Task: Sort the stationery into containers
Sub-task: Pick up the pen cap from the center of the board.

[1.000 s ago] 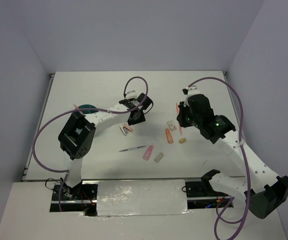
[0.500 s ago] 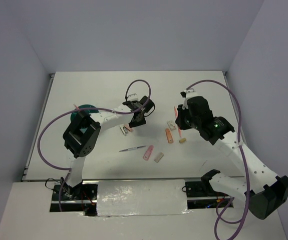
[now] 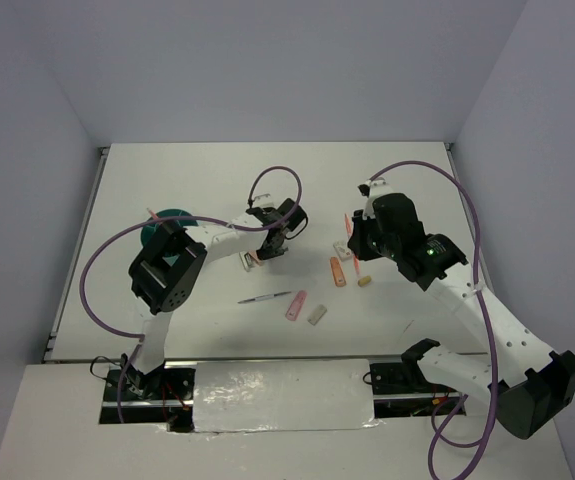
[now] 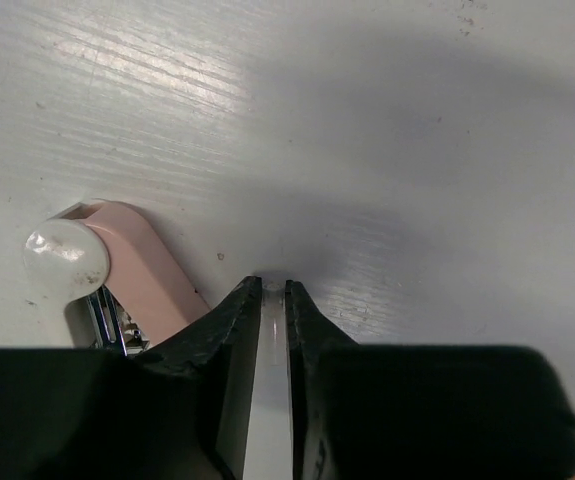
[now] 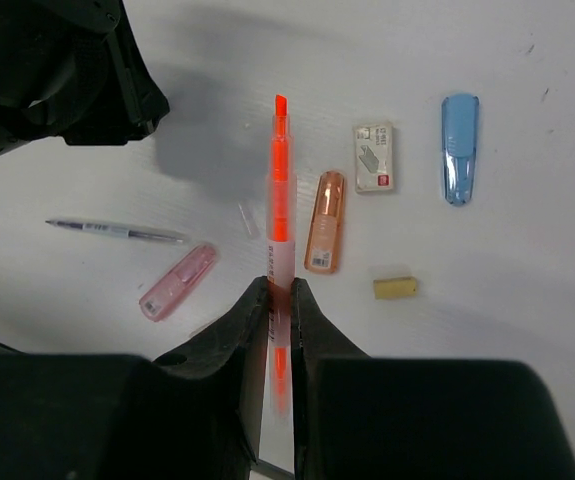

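Right wrist view shows the right gripper (image 5: pixel 278 292) clamped on the orange pen (image 5: pixel 280 185) above the counter (image 5: pixel 527 330), so carry it level to the teal organiser (image 3: pixel 172 214) at far left, skirting the left gripper (image 4: pixel 267 292), whose nearly closed jaws possibly pinch something pale.

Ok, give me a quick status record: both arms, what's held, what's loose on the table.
left fingers: nearly together, low over the table beside a pink item; hold unclear
right fingers: shut on orange pen
organiser: far left, partly behind the left arm
loose: grey pen, pink highlighter, tan eraser, blue highlighter
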Tool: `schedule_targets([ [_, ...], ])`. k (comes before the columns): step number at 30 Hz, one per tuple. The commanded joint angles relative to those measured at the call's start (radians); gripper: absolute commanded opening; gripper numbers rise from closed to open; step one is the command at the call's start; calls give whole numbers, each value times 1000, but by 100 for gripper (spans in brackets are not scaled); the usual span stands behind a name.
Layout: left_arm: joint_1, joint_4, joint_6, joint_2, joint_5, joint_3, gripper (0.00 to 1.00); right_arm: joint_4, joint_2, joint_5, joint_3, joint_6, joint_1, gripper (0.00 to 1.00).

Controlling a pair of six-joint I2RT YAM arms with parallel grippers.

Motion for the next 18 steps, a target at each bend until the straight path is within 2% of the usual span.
schedule_targets([
  [1,-4,25,-20,39,18,-22,27,42,-29,-14,-5,-10,1,0],
  [3,-4,42,-22,41,33,-37,25,40,-30,-15,-5,-10,1,0],
  [7,-4,60,-11,16,59,-65,0,54,-41,-50,-16,-9,1,0],
  [9,-6,86,-4,-45,69,-90,0,100,-53,-145,-50,-1,1,0],
  [11,-6,143,36,-119,95,-147,0,214,-90,-233,-99,28,1,0],
  [13,-13,282,123,-267,122,-196,0,314,-147,-340,-201,74,4,0],
  [14,-19,325,148,-319,116,-250,0,439,-168,-354,-243,152,18,0],
  [15,-32,357,165,-435,106,-276,0,501,-193,-348,-336,203,33,0],
  [16,-33,462,208,-502,116,-316,0,634,-234,-328,-382,243,61,0],
  [17,-35,539,231,-568,140,-422,0,701,-248,-318,-421,298,93,0],
  [18,-36,633,252,-708,165,-480,0,738,-257,-289,-468,322,160,0],
])
